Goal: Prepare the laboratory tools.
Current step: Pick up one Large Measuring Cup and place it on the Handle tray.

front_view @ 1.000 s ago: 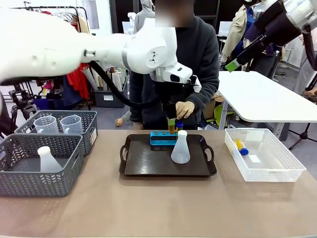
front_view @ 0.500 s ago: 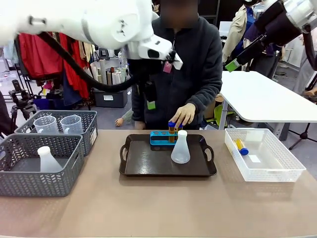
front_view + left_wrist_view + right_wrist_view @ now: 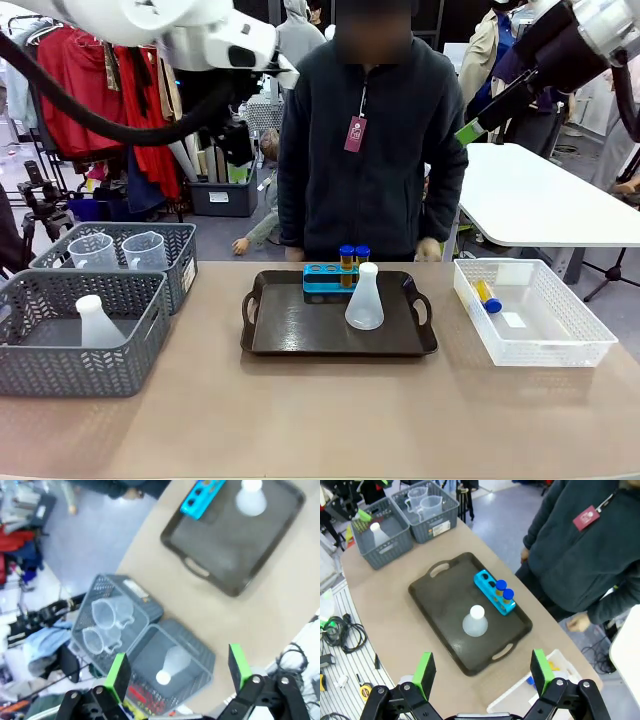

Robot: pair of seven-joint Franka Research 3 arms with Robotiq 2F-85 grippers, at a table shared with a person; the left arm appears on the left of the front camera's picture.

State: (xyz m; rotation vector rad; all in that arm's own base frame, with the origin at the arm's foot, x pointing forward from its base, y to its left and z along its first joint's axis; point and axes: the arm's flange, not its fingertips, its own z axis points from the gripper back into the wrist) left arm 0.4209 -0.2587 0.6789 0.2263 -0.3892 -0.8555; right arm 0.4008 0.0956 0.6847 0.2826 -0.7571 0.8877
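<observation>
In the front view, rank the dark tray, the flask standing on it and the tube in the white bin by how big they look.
1. dark tray
2. flask
3. tube in the white bin

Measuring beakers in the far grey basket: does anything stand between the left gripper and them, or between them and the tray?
Nothing visible does. The left gripper hangs open high over the grey mesh basket, where both measuring beakers stand uncovered. Only bare table lies between that basket and the tray, whose front left part is free.
</observation>
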